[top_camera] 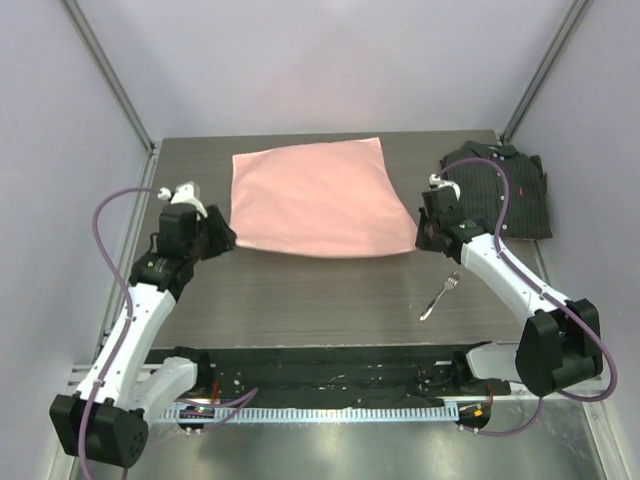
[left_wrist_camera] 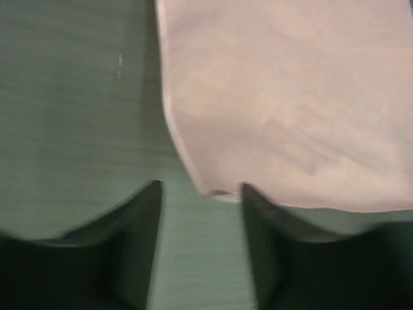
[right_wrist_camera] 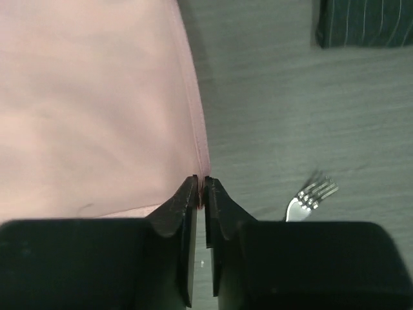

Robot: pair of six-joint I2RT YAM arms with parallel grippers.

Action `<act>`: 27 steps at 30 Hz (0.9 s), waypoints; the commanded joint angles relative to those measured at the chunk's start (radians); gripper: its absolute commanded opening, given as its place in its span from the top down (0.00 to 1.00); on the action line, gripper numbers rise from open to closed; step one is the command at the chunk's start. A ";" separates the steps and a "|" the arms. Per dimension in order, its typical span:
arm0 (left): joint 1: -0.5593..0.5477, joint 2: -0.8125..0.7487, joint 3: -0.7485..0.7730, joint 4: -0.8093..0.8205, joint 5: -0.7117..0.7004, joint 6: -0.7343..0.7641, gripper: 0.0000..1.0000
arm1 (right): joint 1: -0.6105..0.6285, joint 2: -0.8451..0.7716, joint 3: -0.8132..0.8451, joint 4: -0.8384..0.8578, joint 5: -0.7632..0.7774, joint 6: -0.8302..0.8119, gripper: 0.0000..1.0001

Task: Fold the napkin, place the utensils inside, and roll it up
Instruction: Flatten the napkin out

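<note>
At the left of the top view, the left pincer [left_wrist_camera: 200, 188] is raised at the lower-left corner of the napkin [top_camera: 315, 205]. It is spread wide and holds nothing. In its wrist view the cloth's corner tip lies just ahead of the gap, nearer the right finger.

The napkin is unfolded in the upper middle of the table [top_camera: 300, 290], its lower edge raised and its top edge close to the table's back edge.

At the napkin's lower-right corner the right pincer [right_wrist_camera: 201, 182] is pressed closed, with the pink hem caught between its tips.

The fold looks to be the step in hand, and only one of the two lower corners is gripped. The next move calls for the left pincer to ease forward and close on its corner. Both could then carry the lower edge up the frame.

There is bare table below the napkin. The fork [top_camera: 440, 295] lies loose at lower right, near the right arm but apart from the cloth. The shirt [top_camera: 510, 190] sits at upper right, clear of the napkin's edge.
</note>
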 commanded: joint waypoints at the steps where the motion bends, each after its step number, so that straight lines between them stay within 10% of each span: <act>1: 0.009 -0.111 -0.063 -0.139 0.041 -0.083 0.16 | -0.009 -0.021 -0.023 -0.013 0.028 0.062 0.69; 3: 0.009 -0.161 -0.058 -0.207 0.041 -0.070 0.02 | -0.009 -0.021 -0.026 -0.027 0.008 0.067 0.49; 9: 0.008 -0.197 0.035 -0.273 0.029 0.028 0.00 | -0.010 -0.055 -0.012 -0.059 -0.028 0.088 0.34; 27: 0.009 0.119 0.209 -0.002 0.199 0.084 0.00 | -0.202 -0.107 -0.147 -0.149 0.049 0.269 0.32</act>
